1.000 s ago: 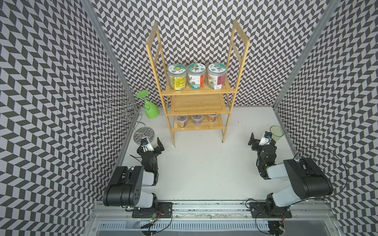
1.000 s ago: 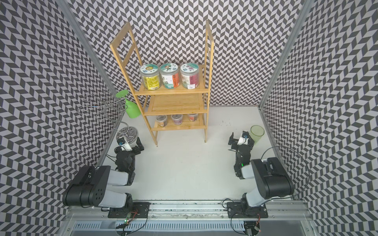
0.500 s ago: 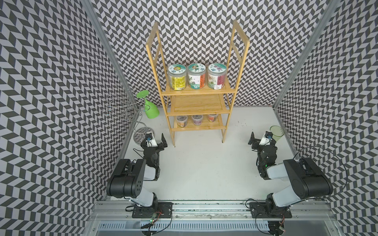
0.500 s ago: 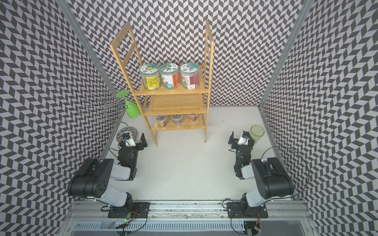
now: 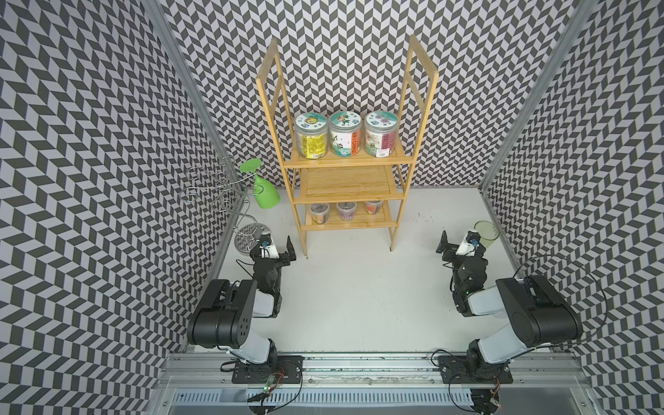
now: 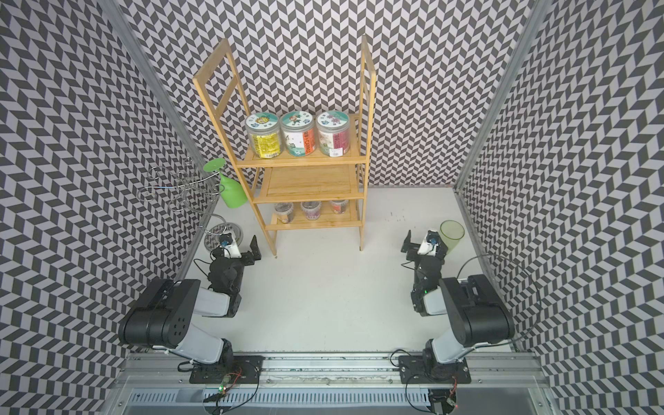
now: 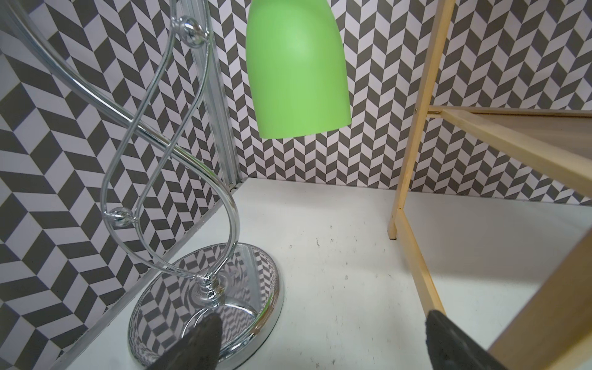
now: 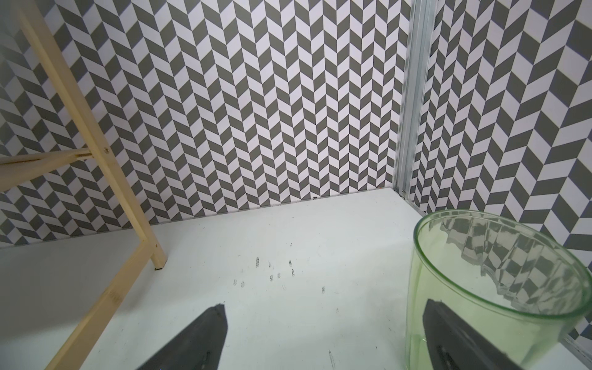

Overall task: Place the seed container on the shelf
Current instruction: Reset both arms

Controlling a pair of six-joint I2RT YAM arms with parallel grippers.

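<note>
The shelf (image 5: pixel 346 187) (image 6: pixel 309 183) stands at the back middle, and a leg of it shows in each wrist view (image 7: pixel 413 134) (image 8: pixel 96 141). Three lidded, labelled jars (image 5: pixel 345 138) (image 6: pixel 297 136) stand in a row on its upper tier. Three small cups (image 5: pixel 346 210) sit on its lowest tier. I cannot tell which of these is the seed container. My left gripper (image 5: pixel 273 251) (image 7: pixel 323 346) is open and empty, low by the shelf's front left leg. My right gripper (image 5: pixel 463 249) (image 8: pixel 323 339) is open and empty, low at the right.
A silver wire stand (image 5: pixel 215 187) with a round mirrored base (image 7: pixel 205 294) stands at the left wall. A green wine glass (image 5: pixel 264 190) (image 7: pixel 296 70) hangs from it upside down. A green glass tumbler (image 5: pixel 487 233) (image 8: pixel 499 288) stands right beside one right finger.
The left arm has swung forward, and its gripper has shifted a little towards the shelf's front left leg. The right arm has not moved. Both grippers stay open.
</note>
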